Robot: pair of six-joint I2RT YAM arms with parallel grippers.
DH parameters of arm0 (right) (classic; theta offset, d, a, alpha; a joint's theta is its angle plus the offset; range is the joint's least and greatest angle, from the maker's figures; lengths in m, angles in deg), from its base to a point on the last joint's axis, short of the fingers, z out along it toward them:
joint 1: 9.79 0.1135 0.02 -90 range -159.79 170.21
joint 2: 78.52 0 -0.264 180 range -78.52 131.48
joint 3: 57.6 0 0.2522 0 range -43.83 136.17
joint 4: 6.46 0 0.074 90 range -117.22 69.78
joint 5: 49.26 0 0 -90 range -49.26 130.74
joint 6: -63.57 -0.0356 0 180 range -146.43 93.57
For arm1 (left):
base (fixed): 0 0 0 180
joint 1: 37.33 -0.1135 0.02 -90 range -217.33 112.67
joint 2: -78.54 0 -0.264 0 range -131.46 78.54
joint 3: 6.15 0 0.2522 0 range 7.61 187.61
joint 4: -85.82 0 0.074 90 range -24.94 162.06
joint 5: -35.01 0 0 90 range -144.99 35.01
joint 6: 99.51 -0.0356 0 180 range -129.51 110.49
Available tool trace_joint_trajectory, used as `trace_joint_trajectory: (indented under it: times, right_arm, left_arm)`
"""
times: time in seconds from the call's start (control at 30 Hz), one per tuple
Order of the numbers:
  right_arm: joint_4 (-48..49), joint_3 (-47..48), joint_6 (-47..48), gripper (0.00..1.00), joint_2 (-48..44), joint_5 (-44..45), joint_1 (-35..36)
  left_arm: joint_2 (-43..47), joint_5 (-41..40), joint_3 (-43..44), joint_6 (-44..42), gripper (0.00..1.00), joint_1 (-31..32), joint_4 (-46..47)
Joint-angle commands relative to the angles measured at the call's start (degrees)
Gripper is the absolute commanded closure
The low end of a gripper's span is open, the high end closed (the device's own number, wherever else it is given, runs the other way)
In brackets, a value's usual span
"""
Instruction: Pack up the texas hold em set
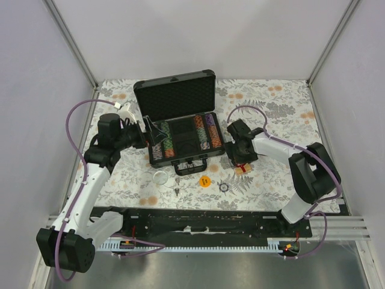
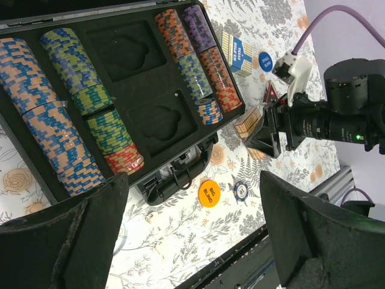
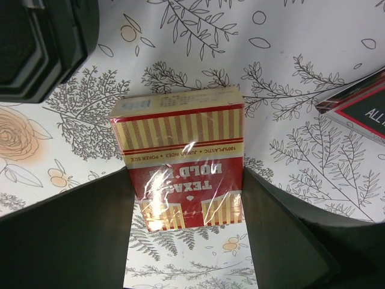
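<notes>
Black case (image 1: 174, 96), red-and-cream striped deck (image 3: 180, 162), orange button (image 1: 205, 181), floral table (image 1: 271, 174); other deck (image 2: 236, 51) seemingly blue.

Floral table (image 1: 271, 102) carries the open case (image 1: 174, 96), red deck (image 3: 180, 162), orange button (image 1: 205, 180) and perhaps a clear disc (image 1: 160, 177)

That red-and-cream striped card deck box (image 3: 180, 162) has shiny, crinkly cellophane wrap; the black briefcase-style case (image 1: 174, 96) has matt foam lining.

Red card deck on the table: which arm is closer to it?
The right arm. Its fingers sit on either side of the red card deck, right of the case. The left arm hovers over the chips at the case's left end.
</notes>
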Motion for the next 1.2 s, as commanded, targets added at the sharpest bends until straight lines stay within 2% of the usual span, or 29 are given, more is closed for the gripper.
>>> trace_joint_trajectory:
  times: [0.0, 0.23, 0.4, 0.5, 0.7, 0.97, 1.17]
  right_arm:
    - [0.29, 2.09, 0.3, 0.4, -6.23, -0.63, 0.36]
    - [-4.11, 6.13, 2.5, 0.41, -16.17, -10.99, 2.12]
    - [-4.47, 9.47, 0.83, 0.41, -18.38, -18.03, 7.21]
    - [-3.59, 11.67, -0.23, 0.41, -17.68, -16.55, 13.44]
    - [-2.18, 16.24, -0.93, 0.41, -13.73, -15.32, 22.24]
    - [-1.74, 22.39, 0.3, 0.41, -8.1, -12.77, 29.27]
    - [-0.16, 25.38, 1.17, 0.41, -6.34, -9.43, 32.79]
  left_arm:
    - [0.66, 3.54, 0.58, -0.93, 0.05, -0.12, -0.31]
    - [0.48, 9.33, -0.38, 3.8, 0.05, -0.03, 1.8]
    - [-0.74, 16.0, -2.14, 12.32, 0.05, -0.03, 8.2]
    - [-2.67, 22.33, -3.02, 15.59, 0.05, 0.23, 11.55]
    - [-6.02, 31.74, -4.42, 15.86, 0.06, 0.32, 11.38]
    - [-2.07, 33.42, -8.64, 12.34, 0.14, 1.2, 10.24]
    - [-0.92, 32.89, -9.35, 8.65, 0.23, 1.29, 4.44]
